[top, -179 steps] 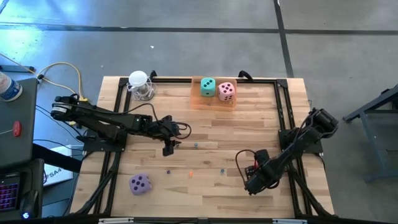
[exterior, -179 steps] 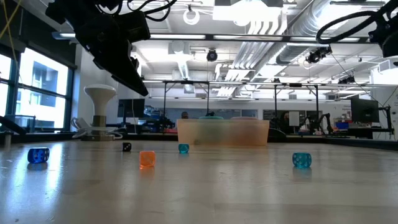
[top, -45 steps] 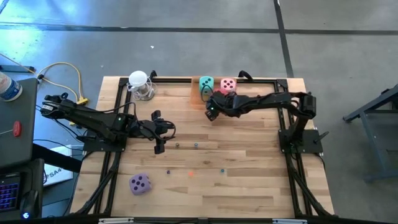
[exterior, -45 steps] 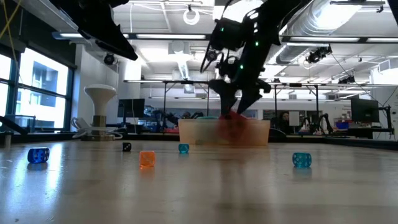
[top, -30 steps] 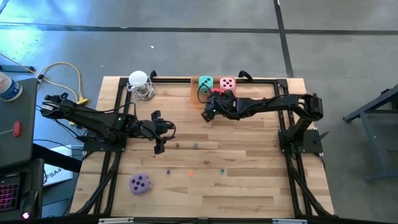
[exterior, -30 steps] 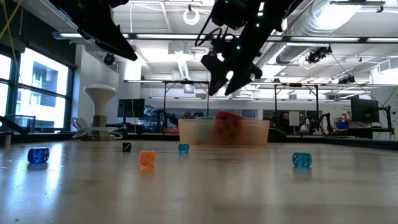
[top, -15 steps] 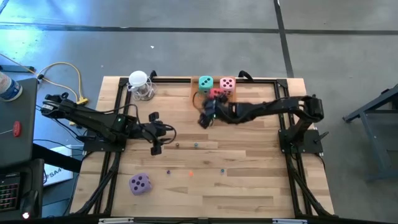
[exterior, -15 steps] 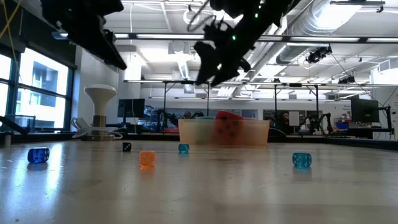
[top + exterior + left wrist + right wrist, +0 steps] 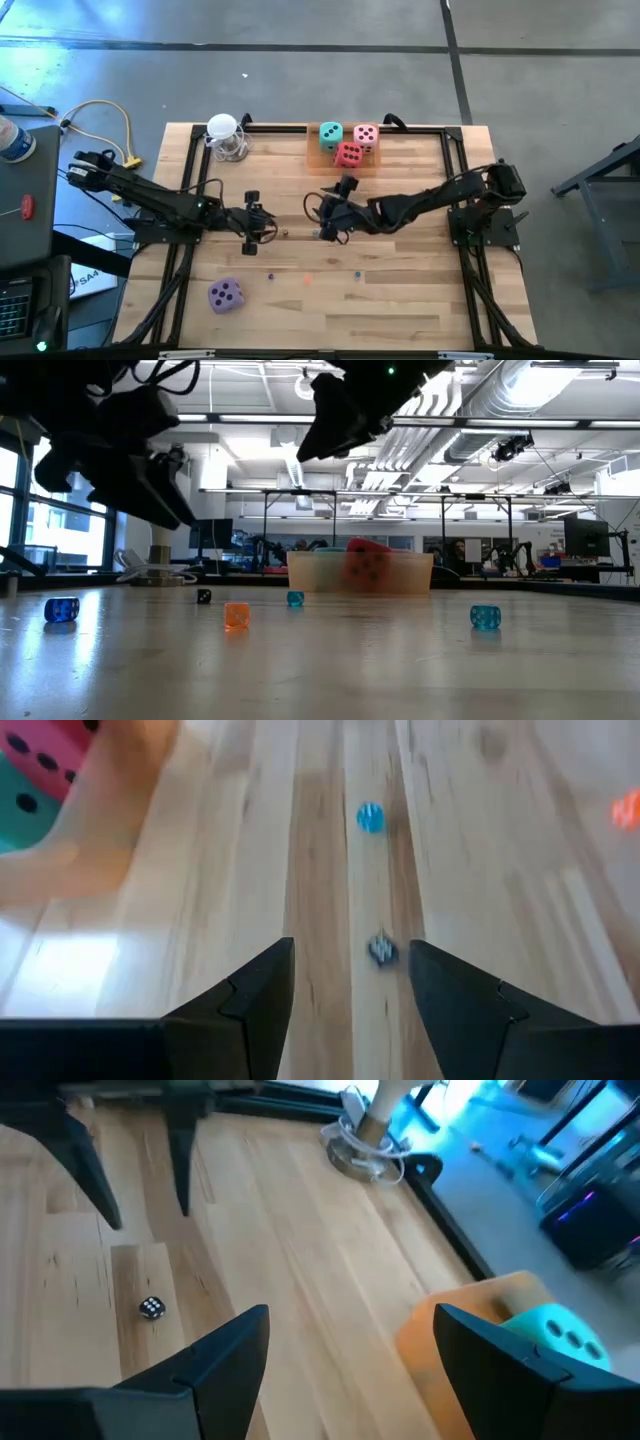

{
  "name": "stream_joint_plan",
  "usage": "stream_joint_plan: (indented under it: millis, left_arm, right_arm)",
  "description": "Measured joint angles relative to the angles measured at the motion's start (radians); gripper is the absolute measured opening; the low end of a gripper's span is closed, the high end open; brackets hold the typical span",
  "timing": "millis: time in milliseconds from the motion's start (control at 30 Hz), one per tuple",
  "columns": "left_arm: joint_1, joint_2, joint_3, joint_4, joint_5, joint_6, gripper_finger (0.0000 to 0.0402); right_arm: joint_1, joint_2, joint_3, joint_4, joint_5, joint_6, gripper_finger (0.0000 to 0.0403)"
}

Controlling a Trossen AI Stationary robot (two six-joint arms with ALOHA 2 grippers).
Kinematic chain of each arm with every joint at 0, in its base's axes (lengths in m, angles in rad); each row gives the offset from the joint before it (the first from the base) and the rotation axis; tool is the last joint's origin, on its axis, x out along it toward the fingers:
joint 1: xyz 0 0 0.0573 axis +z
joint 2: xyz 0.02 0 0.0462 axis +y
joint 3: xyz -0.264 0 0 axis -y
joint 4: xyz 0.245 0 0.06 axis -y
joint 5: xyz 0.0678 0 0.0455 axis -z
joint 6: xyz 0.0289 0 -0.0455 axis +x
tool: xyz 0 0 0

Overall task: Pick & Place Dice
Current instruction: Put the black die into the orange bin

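Four large dice show: teal [image 9: 331, 132], pink [image 9: 366, 136] and red [image 9: 349, 154] in the orange tray [image 9: 316, 160] at the table's far edge, purple [image 9: 225, 294] near the left front corner. Both the left tool [image 9: 266, 226] and right tool [image 9: 331, 216] hang mid-table, fingers apart, holding nothing. "SAMS" is readable on the white box at the left.

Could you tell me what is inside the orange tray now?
Three dice sit in the orange tray: teal die, pink die, red die. The floor beneath them is only partly covered.

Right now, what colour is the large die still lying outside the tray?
Purple with dark pips, near the table's front left corner; the high view shows it best.
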Motion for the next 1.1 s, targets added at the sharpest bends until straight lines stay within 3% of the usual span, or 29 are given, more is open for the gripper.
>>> stream_joint_plan:
  millis: [167,300,467,733,1100]
  left_arm:
    - [0.023,0.000,-0.113,0.208,0.107,-0.026,0.0189]
    - [0.047,0.037,-0.153,0.286,0.149,-0.043,0.0189]
    - [0.063,0.174,-0.158,0.400,0.158,-0.035,0.0189]
    - [0.070,0.362,-0.158,0.637,0.212,0.050,0.0189]
    - [0.237,0.487,-0.157,0.704,0.419,0.003,0.0189]
  right_arm:
    - [0.021,0.000,0.000,0.032,-0.014,-0.006,0.0275]
    - [0.020,0.000,0.000,0.125,-0.157,-0.023,0.0275]
    - [0.018,0.012,0.000,0.255,-0.328,-0.091,0.0275]
    - [0.019,0.012,0.000,0.270,-0.358,-0.104,0.0275]
    - [0.020,0.012,0.000,0.256,-0.507,-0.108,0.0275]
